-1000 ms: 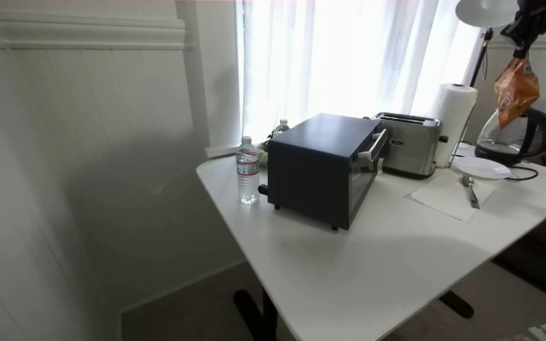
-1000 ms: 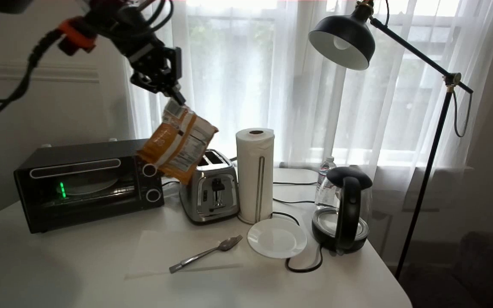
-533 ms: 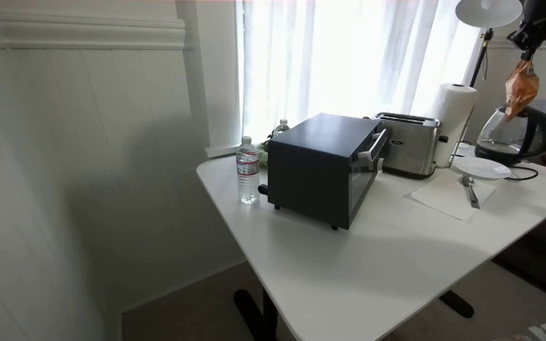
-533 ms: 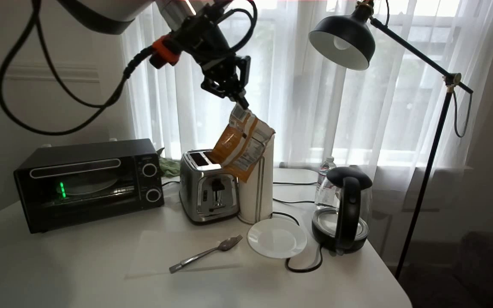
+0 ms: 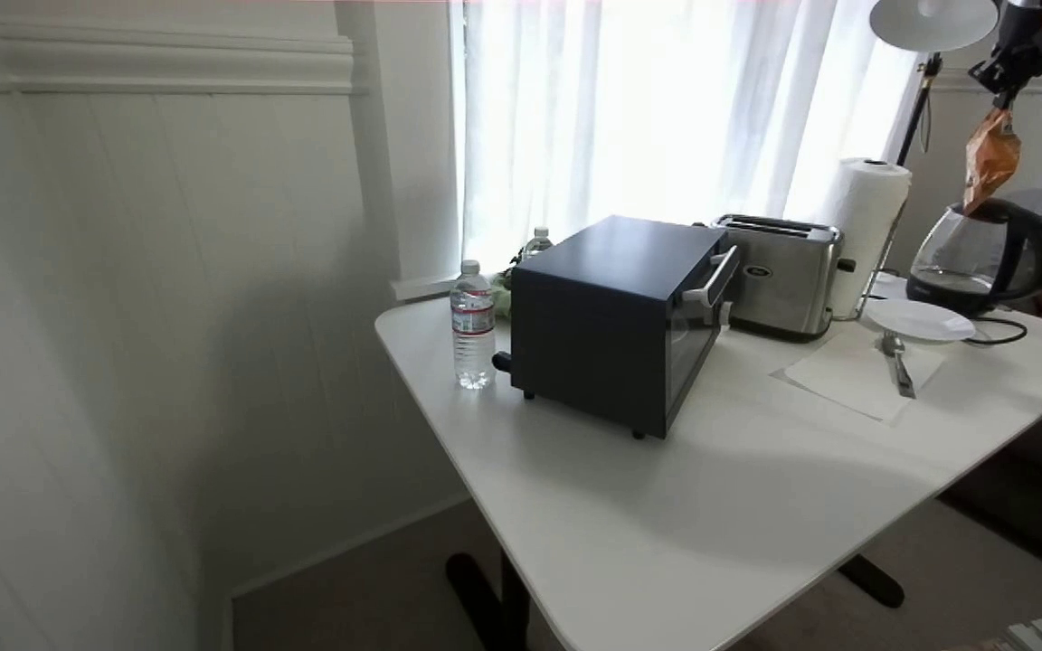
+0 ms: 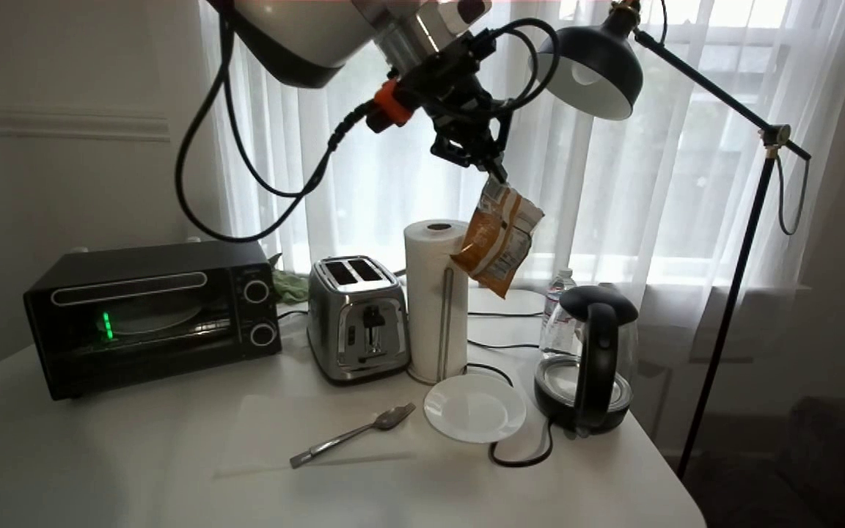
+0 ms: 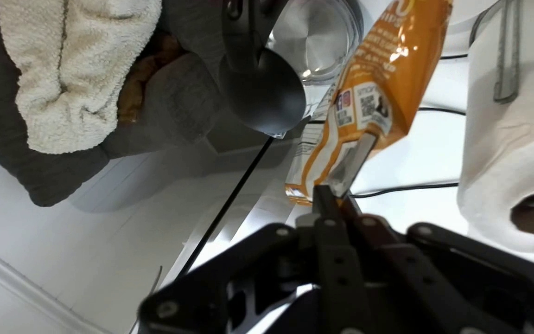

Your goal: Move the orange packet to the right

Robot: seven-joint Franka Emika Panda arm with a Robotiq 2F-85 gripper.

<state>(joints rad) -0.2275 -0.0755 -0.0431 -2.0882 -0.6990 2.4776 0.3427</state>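
In an exterior view, at the left side of the white tabletop, stands a black toaster oven, with a small green glow in its door window. Just behind its right corner, a green leafy thing is partly hidden. Next comes the silver toaster, upright, with two slots facing up. In front of it, some metal cutlery lies on a pale sheet. Then follows the paper towel roll, which stands upright just beside the toaster, and near its foot lies the white plate. The orange packet hangs in the air, tilted, higher than the plate and well apart from the tabletop. The fingers are pressed together upon its upper end and hold it; the wrist view shows this pinch also. One corner of the packet passes before the roll; whether they touch, I cannot tell. To the right, a clear bottle is partly hidden behind the glass kettle. At the far right rises a black lamp.
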